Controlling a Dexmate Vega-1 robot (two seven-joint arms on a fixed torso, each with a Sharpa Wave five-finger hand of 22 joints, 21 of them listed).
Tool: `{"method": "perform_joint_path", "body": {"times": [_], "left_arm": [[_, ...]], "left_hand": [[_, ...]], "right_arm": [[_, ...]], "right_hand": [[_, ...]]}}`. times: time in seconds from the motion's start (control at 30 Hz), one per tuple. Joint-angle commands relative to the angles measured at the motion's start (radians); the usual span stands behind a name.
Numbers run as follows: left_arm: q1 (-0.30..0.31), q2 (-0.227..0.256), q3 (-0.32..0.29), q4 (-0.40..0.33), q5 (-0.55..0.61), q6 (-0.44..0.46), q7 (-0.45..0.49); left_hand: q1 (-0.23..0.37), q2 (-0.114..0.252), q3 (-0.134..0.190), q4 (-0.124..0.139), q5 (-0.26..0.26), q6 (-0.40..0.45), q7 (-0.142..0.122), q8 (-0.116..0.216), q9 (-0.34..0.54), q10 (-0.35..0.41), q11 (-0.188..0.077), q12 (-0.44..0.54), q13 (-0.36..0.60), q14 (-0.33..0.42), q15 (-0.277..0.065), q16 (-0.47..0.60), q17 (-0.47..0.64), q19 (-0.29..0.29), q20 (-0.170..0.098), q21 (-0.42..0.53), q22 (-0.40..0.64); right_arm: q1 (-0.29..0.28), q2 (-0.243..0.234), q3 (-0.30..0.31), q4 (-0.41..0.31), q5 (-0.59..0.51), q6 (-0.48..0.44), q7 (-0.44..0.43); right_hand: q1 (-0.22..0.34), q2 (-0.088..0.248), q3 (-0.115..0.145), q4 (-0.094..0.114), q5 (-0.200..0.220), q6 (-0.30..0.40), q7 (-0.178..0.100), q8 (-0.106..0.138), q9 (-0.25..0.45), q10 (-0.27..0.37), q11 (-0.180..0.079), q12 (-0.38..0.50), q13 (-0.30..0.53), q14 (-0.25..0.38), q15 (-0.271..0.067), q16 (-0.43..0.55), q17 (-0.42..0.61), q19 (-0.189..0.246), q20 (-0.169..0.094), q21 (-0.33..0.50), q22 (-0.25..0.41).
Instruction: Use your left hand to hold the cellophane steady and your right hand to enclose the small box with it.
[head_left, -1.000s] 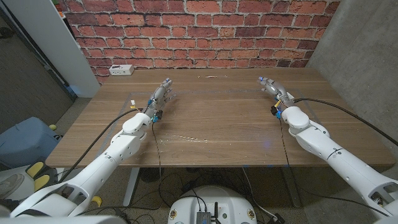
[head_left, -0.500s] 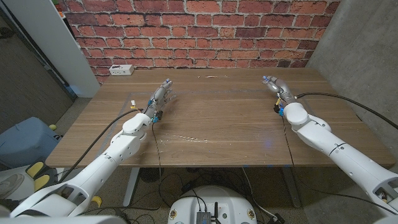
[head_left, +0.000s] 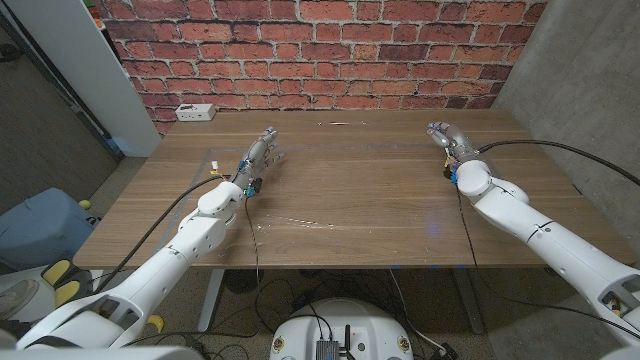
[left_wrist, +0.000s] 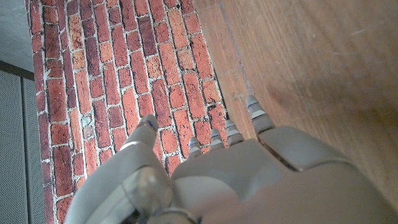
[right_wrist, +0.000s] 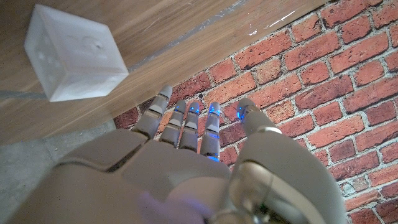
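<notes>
Box (right_wrist: 76, 52) seen from right wrist; both hands (head_left: 260, 153) (head_left: 447, 140) empty, left fingers extended, right fingers partly curled.

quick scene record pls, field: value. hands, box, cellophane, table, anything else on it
left hand: holds nothing, fingers extended, over the table's far left part
right hand: holds nothing, fingers partly curled, over the table's far right part
small box: white, translucent, on the wood ahead of the right hand's fingers in the right wrist view; not made out in the head view
cellophane: faint clear sheet with glints on the table's near middle; edges hard to trace
table: wooden, brick wall behind
other: white device at the far left corner
</notes>
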Motion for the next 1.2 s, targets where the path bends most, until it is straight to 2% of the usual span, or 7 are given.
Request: {"method": "perform_joint_path", "body": {"times": [0.03,0.23,0.33,0.67,1.2], "left_arm": [[-0.003,-0.004,0.002,0.001,0.003,0.005,0.009],[-0.006,-0.004,0.004,0.002,0.004,0.007,0.008],[-0.008,-0.006,0.004,0.004,0.005,0.006,0.008],[-0.016,-0.01,0.007,0.014,0.004,0.008,0.002],[-0.03,-0.017,0.011,0.033,0.003,0.007,-0.01]], "left_hand": [[-0.006,0.002,0.005,-0.001,0.0,0.004,0.004,0.004,0.001,-0.001,0.001,-0.002,0.0,0.008,0.002,0.009,-0.001,0.006,0.003,0.0,0.005],[-0.008,0.003,0.005,-0.001,0.0,0.005,0.006,0.005,-0.002,0.0,0.001,-0.003,-0.004,0.014,0.004,0.011,-0.001,0.007,0.003,0.0,0.005],[-0.008,0.003,0.005,-0.001,0.0,0.004,0.006,0.004,-0.004,0.001,0.003,-0.003,-0.005,0.015,0.004,0.011,-0.001,0.008,0.003,0.0,0.006],[-0.011,0.003,0.005,-0.002,0.0,0.004,0.006,0.004,-0.008,0.0,0.002,-0.004,-0.01,0.02,0.003,0.011,-0.001,0.009,0.003,-0.001,0.006],[-0.014,0.004,0.004,-0.002,0.0,0.005,0.005,0.005,-0.014,0.001,0.001,-0.006,-0.018,0.027,0.003,0.012,-0.001,0.01,0.003,-0.002,0.007]], "right_arm": [[0.038,-0.014,-0.045,-0.006,-0.082,-0.122,-0.018],[0.058,-0.021,-0.073,-0.016,-0.127,-0.2,-0.017],[0.077,-0.023,-0.099,-0.023,-0.163,-0.275,-0.008],[0.103,-0.032,-0.147,-0.028,-0.221,-0.386,0.015],[0.175,-0.026,-0.258,-0.023,-0.322,-0.61,0.096]], "right_hand": [[0.011,0.011,0.005,0.001,0.006,0.018,-0.002,0.007,0.002,0.013,-0.004,0.007,0.002,0.004,-0.008,0.005,0.0,0.002,-0.01,0.008,0.003],[0.017,0.013,0.006,-0.001,0.007,0.026,-0.003,0.007,0.002,0.022,-0.01,0.009,0.001,0.006,-0.013,0.006,-0.002,0.002,-0.013,0.007,0.003],[0.019,0.014,0.006,-0.002,0.008,0.031,-0.003,0.008,0.001,0.026,-0.011,0.01,0.0,0.006,-0.016,0.006,-0.003,0.003,-0.015,0.007,0.003],[0.033,0.019,0.011,-0.006,0.01,0.048,-0.008,0.009,0.001,0.04,-0.019,0.011,-0.001,0.017,-0.028,0.01,-0.008,0.011,-0.02,0.008,0.003],[0.052,0.019,0.016,-0.011,0.01,0.064,-0.018,0.007,0.0,0.046,-0.037,0.008,-0.002,0.016,-0.046,0.009,-0.015,0.013,-0.026,0.007,0.003]]}}
